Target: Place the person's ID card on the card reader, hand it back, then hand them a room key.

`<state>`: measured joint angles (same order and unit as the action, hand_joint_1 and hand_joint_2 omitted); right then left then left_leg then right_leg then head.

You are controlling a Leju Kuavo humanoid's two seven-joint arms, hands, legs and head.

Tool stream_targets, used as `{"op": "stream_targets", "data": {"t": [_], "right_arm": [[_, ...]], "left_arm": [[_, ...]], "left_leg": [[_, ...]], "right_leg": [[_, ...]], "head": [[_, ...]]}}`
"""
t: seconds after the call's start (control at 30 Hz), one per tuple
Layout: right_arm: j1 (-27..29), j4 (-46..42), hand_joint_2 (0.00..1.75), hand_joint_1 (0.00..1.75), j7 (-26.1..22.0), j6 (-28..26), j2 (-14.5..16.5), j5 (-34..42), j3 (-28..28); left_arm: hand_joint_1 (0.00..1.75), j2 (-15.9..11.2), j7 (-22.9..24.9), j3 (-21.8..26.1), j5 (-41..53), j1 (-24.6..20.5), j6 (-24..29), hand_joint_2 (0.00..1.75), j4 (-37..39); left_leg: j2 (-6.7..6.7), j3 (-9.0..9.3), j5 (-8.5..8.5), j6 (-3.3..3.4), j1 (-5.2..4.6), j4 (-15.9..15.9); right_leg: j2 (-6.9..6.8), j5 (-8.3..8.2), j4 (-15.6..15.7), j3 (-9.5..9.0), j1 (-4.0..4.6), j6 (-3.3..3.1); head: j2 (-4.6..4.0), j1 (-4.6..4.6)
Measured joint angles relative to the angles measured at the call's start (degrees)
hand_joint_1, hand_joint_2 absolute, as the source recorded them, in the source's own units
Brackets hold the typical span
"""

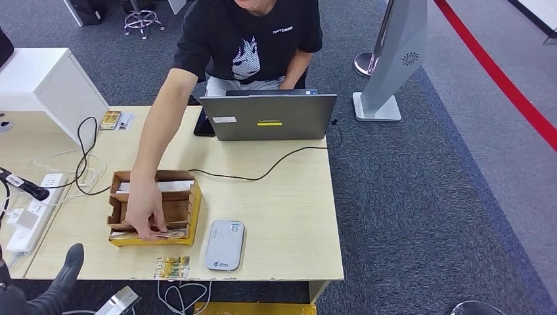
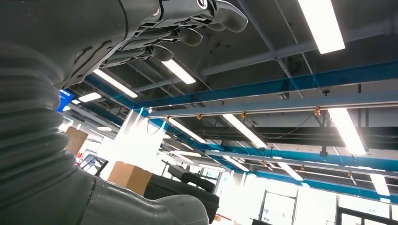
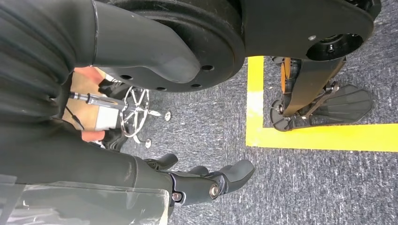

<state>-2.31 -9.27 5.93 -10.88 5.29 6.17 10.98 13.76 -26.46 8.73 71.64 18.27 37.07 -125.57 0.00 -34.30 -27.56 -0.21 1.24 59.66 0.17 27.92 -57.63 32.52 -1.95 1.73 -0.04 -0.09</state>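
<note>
At lower left of the head view, the robot's left hand (image 1: 62,279) hangs released below the table edge; the card reader (image 1: 224,245) lies right of it, long axis pointing away. The person's hand (image 1: 144,213) reaches into the cardboard box (image 1: 190,210). The right hand (image 3: 206,180) hangs loose, grasping nothing.
</note>
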Motion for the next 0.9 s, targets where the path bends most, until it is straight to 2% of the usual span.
{"op": "stream_targets", "data": {"t": [0.53,0.9], "right_arm": [[0.0,0.0,1.75,0.0,0.02,0.0,0.02,0.01,-0.1],[0.0,0.0,1.75,0.0,0.46,-0.08,0.12,0.07,-0.56]], "left_arm": [[0.0,0.4,0.14,0.67,2.36,-0.01,-1.16,1.75,1.57],[0.0,0.38,1.01,0.67,0.56,-0.14,-1.05,1.75,3.34]], "left_leg": [[0.0,0.0,0.0,0.0,0.0,0.0],[0.0,0.0,0.0,0.0,0.0,0.0]], "right_leg": [[0.0,0.0,0.0,0.0,0.0,0.0],[0.0,0.0,0.0,0.0,0.0,0.0]], "head": [[0.0,0.0],[0.0,0.0]]}}
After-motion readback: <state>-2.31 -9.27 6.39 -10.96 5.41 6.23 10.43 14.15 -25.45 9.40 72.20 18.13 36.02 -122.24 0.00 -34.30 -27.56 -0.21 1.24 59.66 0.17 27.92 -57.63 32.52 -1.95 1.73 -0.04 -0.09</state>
